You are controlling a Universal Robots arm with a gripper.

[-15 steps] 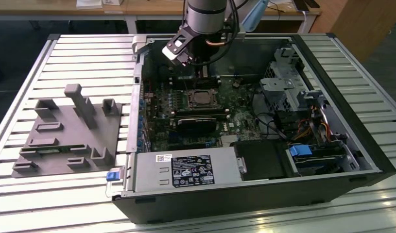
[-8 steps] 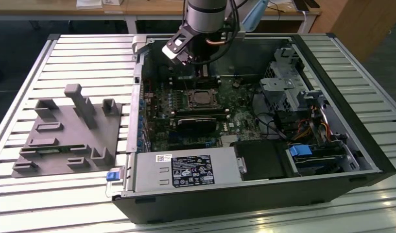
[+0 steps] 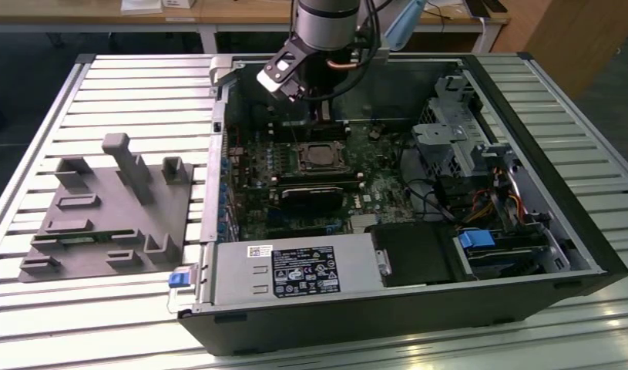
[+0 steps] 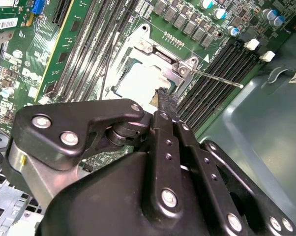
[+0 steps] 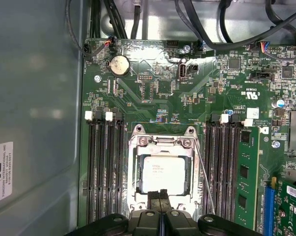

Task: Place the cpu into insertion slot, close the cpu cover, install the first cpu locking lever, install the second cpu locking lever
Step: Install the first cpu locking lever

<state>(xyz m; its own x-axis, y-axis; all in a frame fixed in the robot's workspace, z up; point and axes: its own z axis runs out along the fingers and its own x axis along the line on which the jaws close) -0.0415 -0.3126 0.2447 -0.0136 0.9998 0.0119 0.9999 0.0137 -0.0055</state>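
Arm: the arm [image 3: 329,23] reaches down into the open case [image 3: 560,254], which lies on a slatted table [image 3: 119,85].
Claw: the claw [image 5: 160,195] has its fingers pressed together with nothing between them. Its tips hang at the edge of the cover; whether they touch it I cannot tell.
Cpu: the cpu [image 5: 162,174] lies flat in the slot [image 3: 316,156], pale face up, on the green board [image 5: 158,93].
Cover: the cover [image 5: 136,167] is down over the cpu, which shows through its window.
Lever: a thin lever [image 4: 217,78] sticks out from a corner of the slot, slanting over the memory slots [image 5: 222,167] beside it.
Aside: a grey fixture [image 3: 108,208] sits on the table, on the exterior view's left of the case.
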